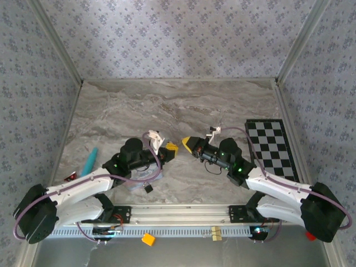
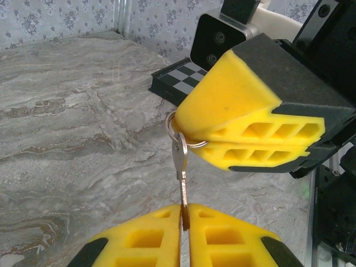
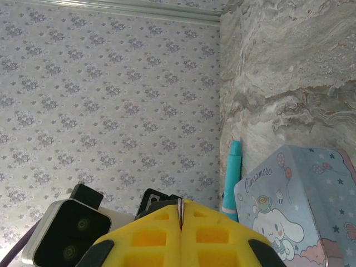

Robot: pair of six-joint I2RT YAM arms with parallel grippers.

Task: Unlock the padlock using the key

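Both arms are met over the middle of the grey marble-patterned bench point(image 1: 139, 105), yellow-tipped fingers pointed at each other. The right hand point(image 2: 186, 136) is seen from the left wrist as fully closed, with a thin wire ring point(image 2: 170, 130) pinched at its fingertips. A small silver key point(image 2: 181, 161) is hung from that ring, blade down. The blade's lower end is caught between the pads of the left hand point(image 2: 184, 214), which is closed to a narrow slit around it. From the right wrist, a sliver of metal is noted between the pressed-together fingers point(image 3: 161, 233). A light-blue cartoon-printed case point(image 3: 295, 206) is lain on the bench under the left forearm. The tiny black squarish padlock point(image 1: 148, 188) is seen from above at the case's near edge, well apart from the key; its loop is too small to make out. A teal pen point(image 1: 89, 161) is lain left of the case, and a black-and-white checkered board point(image 1: 271, 149) is placed at the right side.
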